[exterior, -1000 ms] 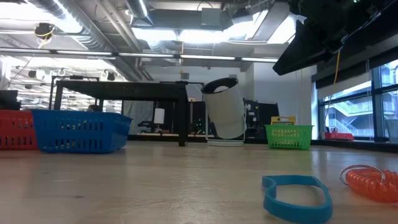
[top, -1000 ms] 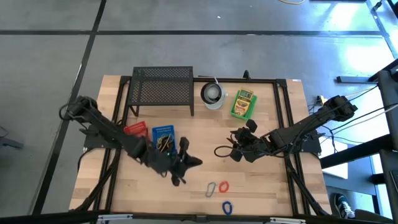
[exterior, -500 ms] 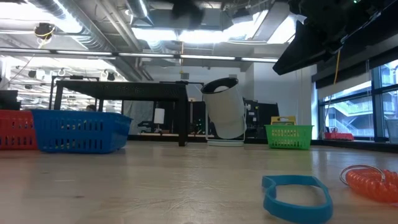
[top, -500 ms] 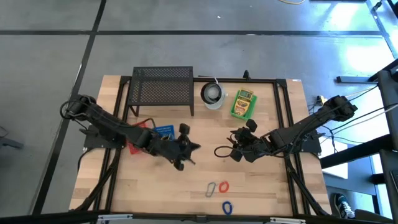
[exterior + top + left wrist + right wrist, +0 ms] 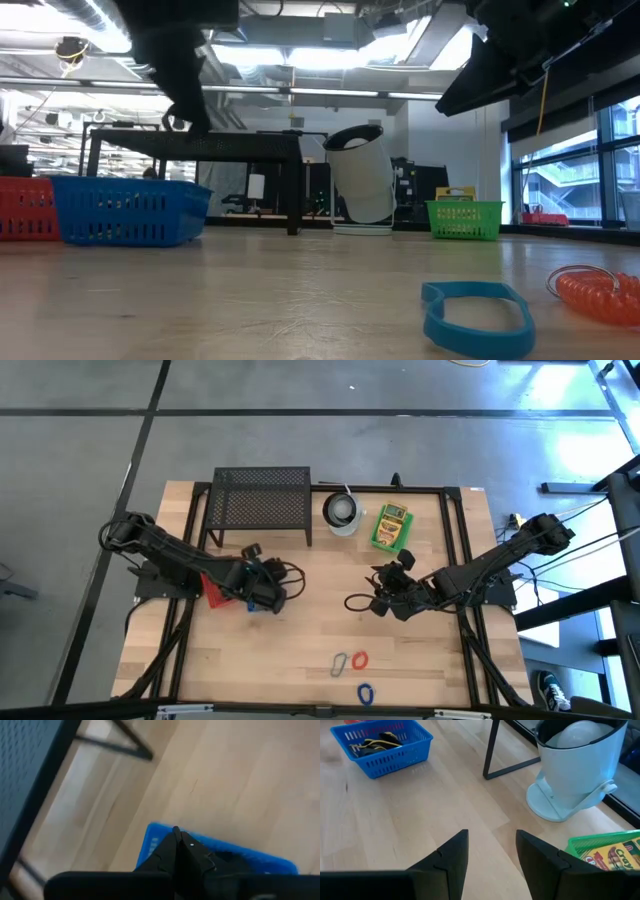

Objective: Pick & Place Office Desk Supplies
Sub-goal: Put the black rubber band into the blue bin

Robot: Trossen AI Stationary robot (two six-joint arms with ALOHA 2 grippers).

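High view: crayon box (image 5: 391, 527) sits in a green basket near the counter's far edge, stiff, light, best pinched across its narrow sides. Rubber bands (image 5: 359, 659) near the front edge are floppy. Left tool (image 5: 266, 584) is pinched together above the blue basket (image 5: 262, 570); right tool (image 5: 378, 600) stands apart, empty.

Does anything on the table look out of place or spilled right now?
Nothing looks spilled. A few loose bands lie unsorted at the table's front: a blue band, a red band and a silver clip. The baskets and the white cup stand upright.
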